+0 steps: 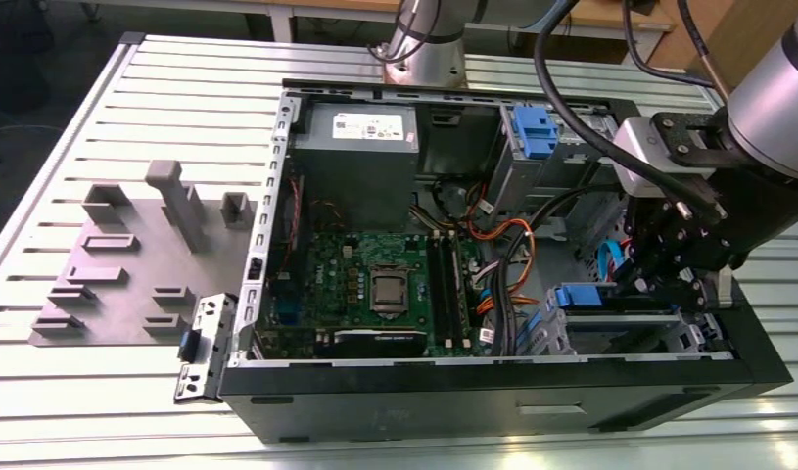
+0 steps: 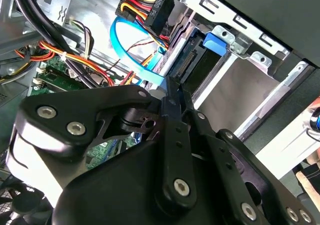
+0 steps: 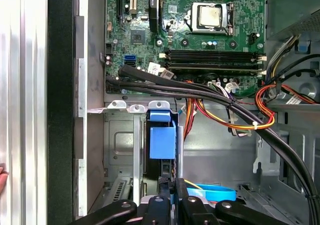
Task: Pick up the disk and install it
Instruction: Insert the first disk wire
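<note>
Gripping one disk (image 3: pixel 162 141) edgewise — one hand (image 3: pixel 172 185).

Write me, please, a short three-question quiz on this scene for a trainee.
1. True or false: the computer case lies with its side open.
2. Where is the gripper? A) over the grey fixture block; B) at the drive bay on the exterior view's right; C) above the power supply.
3. Fill in: the disk carries a ___ plastic bracket.
Key: 1 true; 2 B; 3 blue.
</note>
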Action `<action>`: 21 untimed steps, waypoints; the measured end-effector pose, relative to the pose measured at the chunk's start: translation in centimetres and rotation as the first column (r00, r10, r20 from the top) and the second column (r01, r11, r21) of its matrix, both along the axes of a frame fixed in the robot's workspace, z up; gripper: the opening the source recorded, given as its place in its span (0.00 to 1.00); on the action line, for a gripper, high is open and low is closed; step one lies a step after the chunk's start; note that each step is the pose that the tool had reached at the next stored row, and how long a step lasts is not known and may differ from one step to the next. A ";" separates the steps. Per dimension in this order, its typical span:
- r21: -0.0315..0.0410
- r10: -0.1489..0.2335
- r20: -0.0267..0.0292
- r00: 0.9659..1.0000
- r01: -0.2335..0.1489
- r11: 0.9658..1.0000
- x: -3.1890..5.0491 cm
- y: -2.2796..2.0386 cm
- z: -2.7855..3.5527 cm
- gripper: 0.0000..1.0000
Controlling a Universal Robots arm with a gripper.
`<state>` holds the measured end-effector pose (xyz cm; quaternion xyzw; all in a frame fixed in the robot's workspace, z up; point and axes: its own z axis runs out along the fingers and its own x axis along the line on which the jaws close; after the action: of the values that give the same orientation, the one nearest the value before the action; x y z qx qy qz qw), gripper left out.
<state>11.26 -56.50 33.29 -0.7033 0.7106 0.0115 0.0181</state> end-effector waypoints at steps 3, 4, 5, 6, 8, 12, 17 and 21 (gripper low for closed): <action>0.000 0.000 0.000 1.000 0.000 1.000 0.00 0.00 -0.14 0.16; 0.000 0.000 0.000 1.000 0.000 1.000 0.00 0.00 -0.16 0.16; 0.000 0.000 0.000 1.000 0.000 1.000 0.00 0.00 -0.16 0.16; 0.000 0.000 0.000 1.000 0.000 1.000 0.00 0.00 -0.16 0.16; 0.000 0.000 0.000 1.000 0.000 1.000 0.00 0.00 -0.19 0.16; 0.000 0.000 0.000 1.000 0.000 1.000 0.00 0.00 -0.24 0.16; 0.000 0.000 0.000 1.000 0.000 1.000 0.00 0.00 -0.26 0.16; 0.000 0.000 0.000 1.000 0.000 1.000 0.00 0.00 -0.28 0.23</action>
<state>11.26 -56.50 33.02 -0.7033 0.7106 0.0116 0.0183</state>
